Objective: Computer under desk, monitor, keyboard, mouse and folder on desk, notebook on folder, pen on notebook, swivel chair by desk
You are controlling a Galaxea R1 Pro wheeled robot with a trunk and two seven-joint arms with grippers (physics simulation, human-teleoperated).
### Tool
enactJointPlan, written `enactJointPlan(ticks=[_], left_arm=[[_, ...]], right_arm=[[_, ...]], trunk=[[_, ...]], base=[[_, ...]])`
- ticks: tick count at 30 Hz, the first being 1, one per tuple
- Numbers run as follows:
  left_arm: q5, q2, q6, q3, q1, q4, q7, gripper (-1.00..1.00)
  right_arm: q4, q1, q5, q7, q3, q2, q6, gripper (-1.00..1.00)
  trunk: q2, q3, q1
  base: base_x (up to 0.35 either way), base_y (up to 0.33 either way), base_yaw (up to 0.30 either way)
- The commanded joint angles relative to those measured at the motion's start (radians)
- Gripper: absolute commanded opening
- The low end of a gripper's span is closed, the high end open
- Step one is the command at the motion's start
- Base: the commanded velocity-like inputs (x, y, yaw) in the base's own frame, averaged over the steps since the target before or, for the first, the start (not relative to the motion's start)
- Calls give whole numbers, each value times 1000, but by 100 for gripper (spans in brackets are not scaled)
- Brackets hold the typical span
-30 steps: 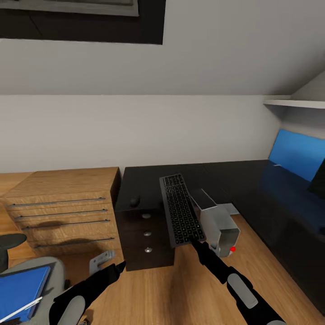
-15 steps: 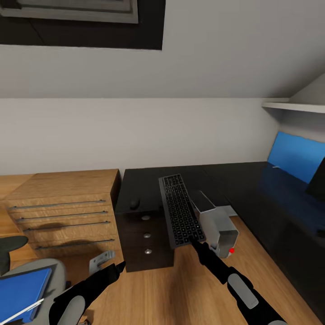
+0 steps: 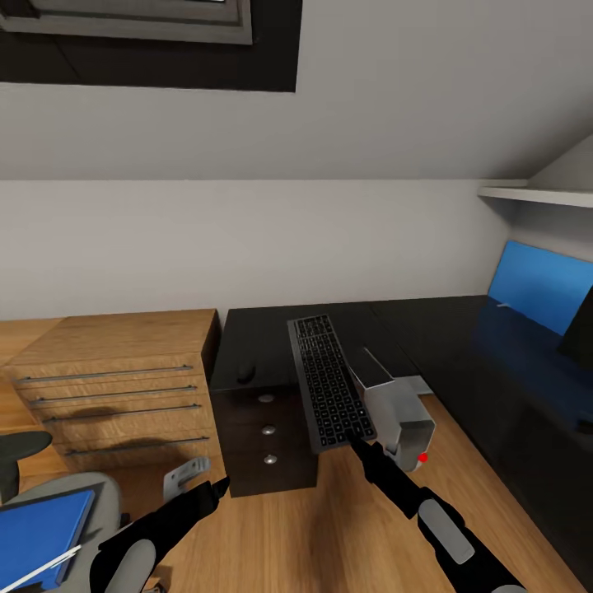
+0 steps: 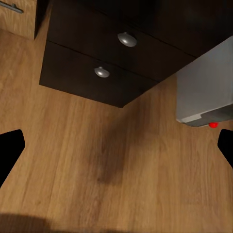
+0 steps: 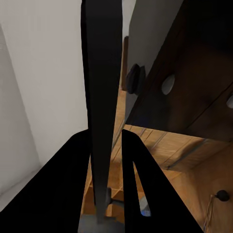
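Observation:
A dark keyboard (image 3: 328, 385) hangs tilted over the front edge of the black desk (image 3: 272, 329), and my right gripper (image 3: 356, 441) is shut on its near end. The right wrist view shows the keyboard (image 5: 102, 97) edge-on between the fingers. The black mouse (image 3: 245, 372) (image 5: 133, 78) lies on the desk's left part. A grey computer tower (image 3: 397, 408) (image 4: 206, 82) stands on the floor beside the drawers. A blue panel and the dark monitor are at the far right. On the swivel chair (image 3: 99, 494) lies the blue folder (image 3: 41, 531) with a white pen (image 3: 39, 565). My left gripper (image 3: 219, 486) (image 4: 116, 150) hangs open over the floor.
The desk's dark drawer unit (image 3: 268, 432) (image 4: 107, 63) has round knobs. A wooden dresser (image 3: 115, 387) stands to its left against the white wall. A white shelf (image 3: 535, 193) is at the upper right. Wooden floor (image 3: 329, 527) lies between the desk's wings.
The whole view has shifted slightly, so the camera moved. The keyboard stays in my right gripper and has edged a little toward the desk. My left arm holds still.

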Motion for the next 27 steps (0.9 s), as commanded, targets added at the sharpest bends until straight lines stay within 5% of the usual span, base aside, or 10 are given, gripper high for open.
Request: enactJointPlan(ticks=[1,14,27], left_arm=[[10,1,0,-2,-1,-1,10,100],[6,-1,-1,-5,-1,11,8,100],[8,1,-1,-4,-1,11,7,100]], right_arm=[[0,-1,-12,2,3,-1,6,-100],[0,-1,-8,0,5,-1,4,-100],[2,-1,-9,2,5,3,3,-100]], trunk=[[-1,-1,0],[-1,-1,0],[-1,0,0]], base=[[0,0,0],[-210,-98,0],[-13,-12,-45]])
